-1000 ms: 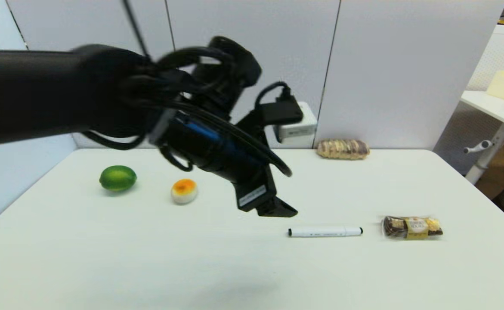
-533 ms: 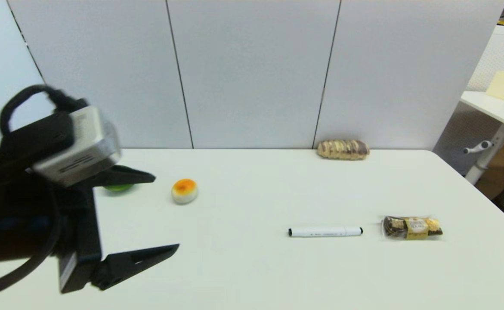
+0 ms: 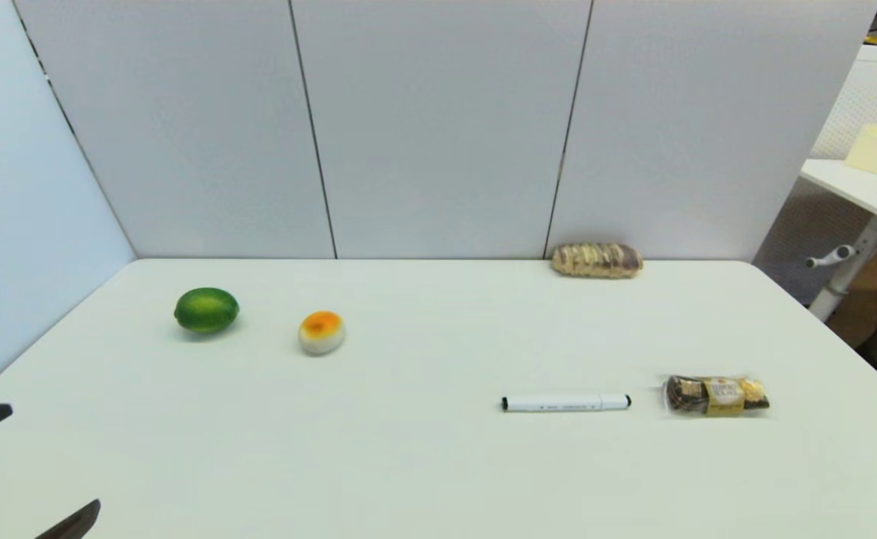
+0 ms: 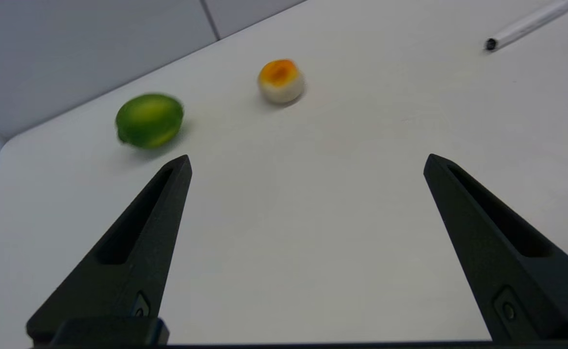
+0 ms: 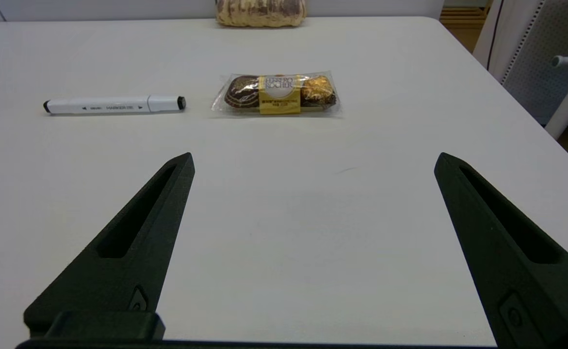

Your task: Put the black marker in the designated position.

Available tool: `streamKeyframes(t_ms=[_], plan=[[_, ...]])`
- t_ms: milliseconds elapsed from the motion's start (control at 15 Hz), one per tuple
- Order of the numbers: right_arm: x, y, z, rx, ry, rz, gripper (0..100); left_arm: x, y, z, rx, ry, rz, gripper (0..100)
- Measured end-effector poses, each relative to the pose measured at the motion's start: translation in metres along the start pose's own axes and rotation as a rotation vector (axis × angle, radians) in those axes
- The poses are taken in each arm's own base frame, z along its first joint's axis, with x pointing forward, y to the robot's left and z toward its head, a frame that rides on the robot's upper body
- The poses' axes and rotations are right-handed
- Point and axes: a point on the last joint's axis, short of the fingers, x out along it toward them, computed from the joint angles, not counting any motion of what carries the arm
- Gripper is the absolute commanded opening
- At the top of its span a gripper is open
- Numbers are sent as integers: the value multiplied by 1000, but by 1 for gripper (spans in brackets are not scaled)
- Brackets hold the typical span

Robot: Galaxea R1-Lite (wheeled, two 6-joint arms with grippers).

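The gold band on the clear chocolate packet (image 5: 276, 93) reads "FERRERO ROCHER", and the black marker (image 5: 114, 104) carries small dark print on its white barrel, of which only "MARKER" is legible.

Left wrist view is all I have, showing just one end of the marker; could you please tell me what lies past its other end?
Observer: The black marker lies flat; a chocolate packet sits just off its right end, not touching.
Operator: Thanks. My left gripper is open and far away; is the right one closer?
Observer: The right gripper is open, empty, hanging nearer the robot than the marker.
Operator: Anything behind?
Observer: A bread loaf lies by the back wall.
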Motion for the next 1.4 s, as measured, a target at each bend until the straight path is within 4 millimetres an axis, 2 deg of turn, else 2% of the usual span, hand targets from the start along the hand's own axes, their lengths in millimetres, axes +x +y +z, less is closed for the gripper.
streamKeyframes(t_ms=[267, 400, 1400], plan=[[0, 0, 0, 0, 0, 0, 100, -11, -16, -53, -30, -21, 104, 100], [0, 0, 0, 0, 0, 0, 100, -9, -19, -67, -31, -69, 143, 100], [0, 0, 0, 1, 0, 0, 100, -12, -26, -82, -66, -67, 253, 100]])
